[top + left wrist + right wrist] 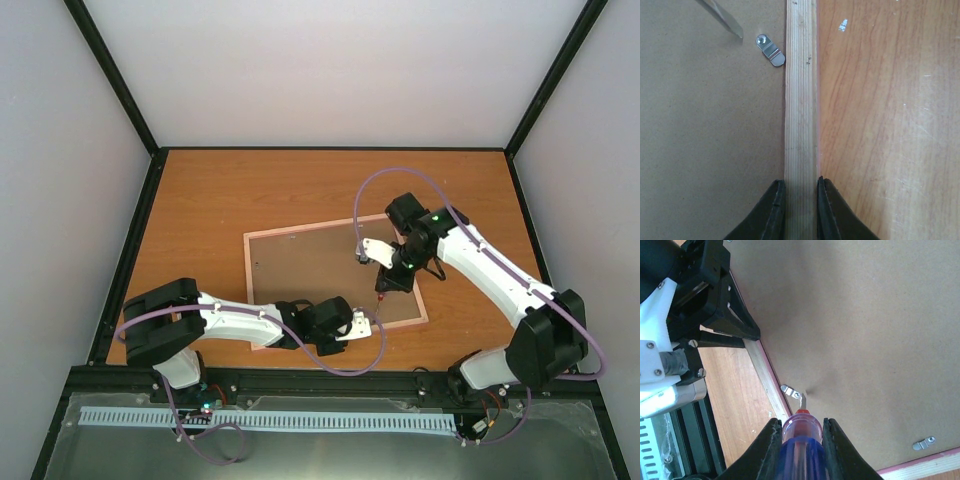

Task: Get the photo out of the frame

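I've got my left gripper (800,181) clamped on the wooden rail of the frame (800,100), which lies back-up directly beneath, while my right gripper (801,422) grips the screwdriver (801,442), its tip just beside a clip (790,391) ahead.

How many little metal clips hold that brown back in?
More than 2 show, among them one clip beside the screwdriver tip, a second clip along the adjoining frame edge. Others may lie out of view.

A wood-grain tabletop (200,200) is shown. The frame (300,265) is laid flat on it, brown board back upward, slightly askew to the edges. A small white fleck (842,24) is seen on bare wood beside the frame's rail.
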